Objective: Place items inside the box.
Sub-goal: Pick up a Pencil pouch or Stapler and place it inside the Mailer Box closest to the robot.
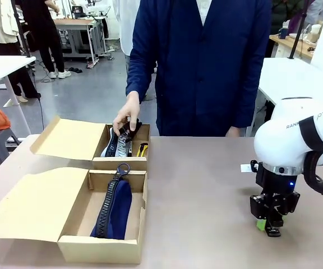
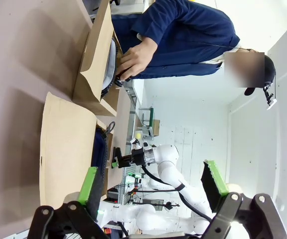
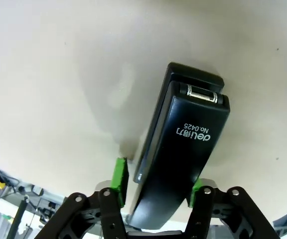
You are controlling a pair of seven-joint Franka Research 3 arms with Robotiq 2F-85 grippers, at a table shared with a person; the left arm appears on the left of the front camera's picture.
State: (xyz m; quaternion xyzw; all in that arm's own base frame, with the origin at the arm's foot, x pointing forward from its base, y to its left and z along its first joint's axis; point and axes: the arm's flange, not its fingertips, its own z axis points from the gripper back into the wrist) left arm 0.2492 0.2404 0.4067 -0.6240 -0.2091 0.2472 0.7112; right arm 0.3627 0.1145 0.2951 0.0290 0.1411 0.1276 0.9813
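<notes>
Front view: right gripper (image 1: 271,228) stands low over the table (image 1: 206,185), near right; the open box (image 1: 100,250) lies well to its left.

Left wrist view: left gripper (image 2: 151,185) is spread wide and empty.

Right wrist view: black stapler (image 3: 183,149) lies flat between the green pads (image 3: 119,175), long axis running away along the fingers. Whether the pads are firmly pinching it cannot be told.

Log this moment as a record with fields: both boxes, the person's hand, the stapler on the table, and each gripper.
near box: open, navy zip pouch lying lengthwise inside
far box: open, several items inside
person's hand: over the far box, on a black item
stapler: black, flat on the table at the robot's right, outside both boxes
right gripper: lowered over the stapler, pads on either side; firm grip unclear
left gripper: open, nothing between its pads
</notes>
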